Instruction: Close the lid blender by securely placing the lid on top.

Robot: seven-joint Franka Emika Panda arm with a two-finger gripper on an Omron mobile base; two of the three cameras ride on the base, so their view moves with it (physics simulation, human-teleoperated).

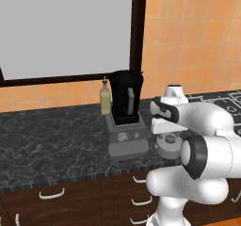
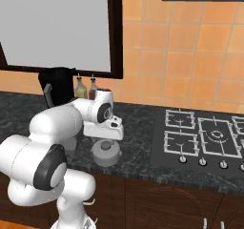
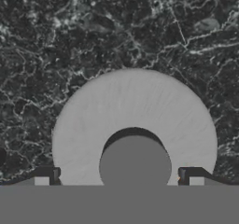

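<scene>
On the dark counter (image 1: 56,140), near its front edge, the lid (image 3: 135,120) is seen lying flat, its knob (image 3: 135,164) raised at the centre. From the left base view the lid (image 1: 168,144) is found just to the right of the blender (image 1: 126,121), apart from its grey base; from the right base view the lid (image 2: 105,151) is seen below the hand. The gripper (image 3: 117,177) is held directly above the lid, pointing down, with one fingertip (image 3: 46,176) shown on each side of the knob and well clear of it, so the jaws are spread wide and nothing is gripped. Whether the tips touch the lid's surface cannot be told.

The black jar (image 1: 125,98) is seen upright on the base, its top uncovered. A yellowish bottle (image 1: 105,98) is placed just behind the blender on the left, against the orange tiled wall (image 1: 188,41). Two bottles (image 2: 81,87) are visible in the right base view beside the jar (image 2: 57,87). A stove (image 2: 205,137) with knobs along its front is set into the counter well to the right of the lid. Drawers with pale handles (image 1: 52,193) are seen below the counter.
</scene>
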